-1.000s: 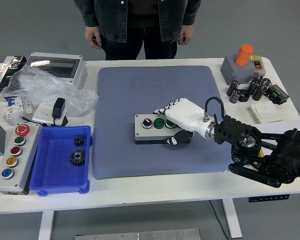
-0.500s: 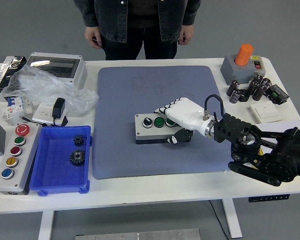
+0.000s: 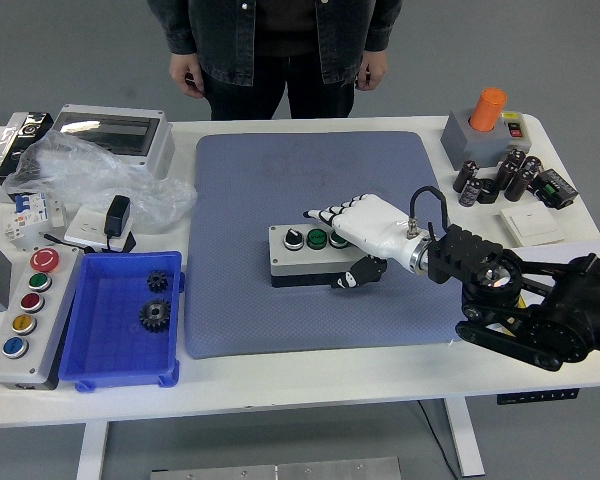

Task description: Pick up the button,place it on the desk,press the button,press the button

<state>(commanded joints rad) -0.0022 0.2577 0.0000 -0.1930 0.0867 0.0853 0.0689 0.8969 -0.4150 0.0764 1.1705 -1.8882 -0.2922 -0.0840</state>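
Note:
A grey button box [image 3: 305,255] lies flat near the middle of the blue-grey mat [image 3: 310,190]. Its top shows a black-and-white selector knob at the left and a green button beside it; its right part is hidden under my hand. My right hand [image 3: 342,240], white with black arm behind, reaches in from the right and lies over the box's right end. The fingers [image 3: 325,213] stretch out above the box top and the thumb [image 3: 355,276] sits at its front edge. The hand holds nothing. My left arm is out of view.
A blue bin [image 3: 120,320] with two black gears stands at the left. A grey panel [image 3: 25,315] of coloured buttons lies beside it. A plastic bag, adapter and enclosure sit at the back left. An orange-knobbed box [image 3: 485,125], capacitors and a switch plate lie at the right. A person stands behind the table.
My right hand has lifted slightly and its fingers have straightened out over the box top. The button box has moved slightly.

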